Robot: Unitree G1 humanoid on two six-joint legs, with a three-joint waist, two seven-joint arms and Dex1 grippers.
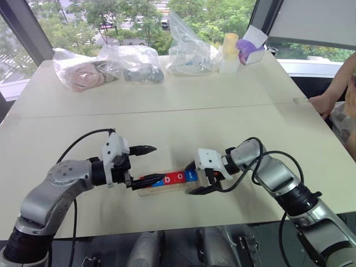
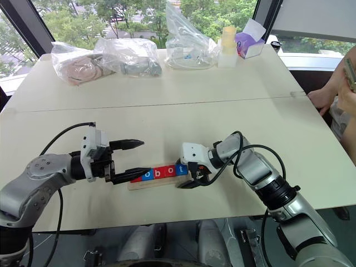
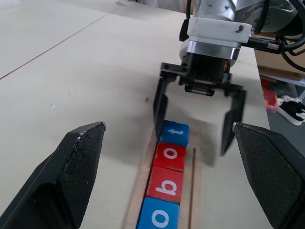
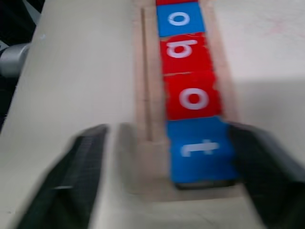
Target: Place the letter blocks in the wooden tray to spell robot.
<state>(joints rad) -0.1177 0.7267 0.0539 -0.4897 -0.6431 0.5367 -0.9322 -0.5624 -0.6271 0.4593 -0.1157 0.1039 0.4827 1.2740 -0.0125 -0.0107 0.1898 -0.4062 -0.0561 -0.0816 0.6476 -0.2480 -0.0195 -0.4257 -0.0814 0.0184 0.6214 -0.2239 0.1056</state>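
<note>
While both the left gripper (image 1: 146, 164) and the right gripper (image 3: 199, 116) stand spread at its ends, the wooden tray (image 4: 145, 90), long, narrow, pale, lies on the table (image 1: 183, 105) holding the letter blocks (image 3: 166, 183), red and blue tiles with white letters, in a row.

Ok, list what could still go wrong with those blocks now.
1. The right end effector stands open astride the blue t block; pulling away at a slant, a finger could drag it out of line.
2. The left end effector, open at the wooden tray's other end, could nudge the tray.
</note>
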